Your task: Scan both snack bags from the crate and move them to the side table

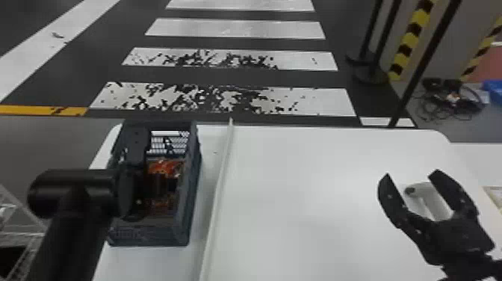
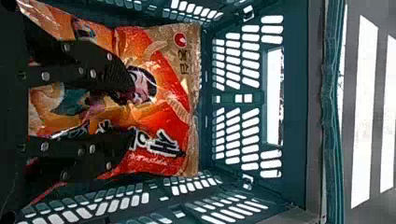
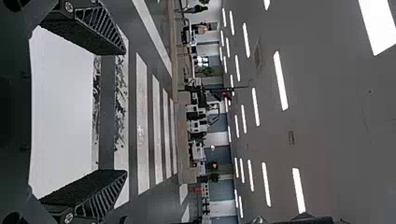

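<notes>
Crate point(image 1: 193, 175) of dark blue-grey slatted plastic stands on the white table's point(image 1: 298, 194) left side, a glossy orange-and-red snack bag point(image 2: 175, 112) lying inside. Above the bag, the black left gripper point(image 1: 162, 185) has its fingers apart. The black right gripper point(image 1: 412, 173) hangs over the table's right side, fingers spread wide, a pale rounded object point(image 1: 429, 201) behind them.

We find the crate's point(image 1: 194, 179) left side partly hidden by the left arm point(image 1: 78, 190), the surface's point(image 1: 298, 187) near edge cut off.
</notes>
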You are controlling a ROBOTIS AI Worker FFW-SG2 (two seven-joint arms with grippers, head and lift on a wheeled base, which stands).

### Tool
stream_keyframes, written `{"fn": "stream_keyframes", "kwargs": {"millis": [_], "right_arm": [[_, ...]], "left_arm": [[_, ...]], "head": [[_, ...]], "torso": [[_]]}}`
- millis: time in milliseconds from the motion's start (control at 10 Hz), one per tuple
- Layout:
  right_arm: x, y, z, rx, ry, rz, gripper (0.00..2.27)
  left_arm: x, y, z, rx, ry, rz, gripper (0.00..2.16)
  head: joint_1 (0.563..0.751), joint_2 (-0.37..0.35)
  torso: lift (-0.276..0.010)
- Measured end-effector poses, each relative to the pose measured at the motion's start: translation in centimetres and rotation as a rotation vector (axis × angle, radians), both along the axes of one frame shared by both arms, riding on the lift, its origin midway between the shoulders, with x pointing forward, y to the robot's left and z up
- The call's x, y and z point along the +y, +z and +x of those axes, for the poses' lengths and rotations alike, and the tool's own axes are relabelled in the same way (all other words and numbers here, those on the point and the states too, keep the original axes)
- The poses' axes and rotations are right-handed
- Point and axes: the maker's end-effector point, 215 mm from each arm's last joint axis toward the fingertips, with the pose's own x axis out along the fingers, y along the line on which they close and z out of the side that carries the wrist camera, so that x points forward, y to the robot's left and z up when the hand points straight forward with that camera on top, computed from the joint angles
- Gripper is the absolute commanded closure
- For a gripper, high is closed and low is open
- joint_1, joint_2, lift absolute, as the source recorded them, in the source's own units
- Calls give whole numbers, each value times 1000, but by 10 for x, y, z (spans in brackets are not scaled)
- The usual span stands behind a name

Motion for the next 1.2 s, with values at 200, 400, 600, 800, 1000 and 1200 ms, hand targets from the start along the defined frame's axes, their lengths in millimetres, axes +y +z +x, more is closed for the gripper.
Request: {"fn": "stream_keyframes", "kwargs": {"millis": [200,400,600,800,1000,1200], "right_arm": [[-2,5,-3,-18,-5,8,90],[-4,10,-8,-35,-11,16,90],[-6,15,-13,-44,-14,16,90],[-7,17,-16,-46,-16,16,90],[-7,18,-17,-48,-17,17,90],[-6,19,-18,-48,-17,18,90]], "left_arm": [[2,-2,-6,-12,3,-13,1771],[7,11,-12,-36,11,-17,1774],[8,41,-15,-80,13,-11,1774],[6,75,-17,-135,5,6,1774],[4,103,-24,-182,-1,17,1794],[-2,133,-31,-238,-12,19,1794]], "head": [[695,11],[695,14],[695,15],[695,11],[695,9],[695,2]], "torso": [[-95],[-95],[-95],[-95],[-95],[-95]]}}
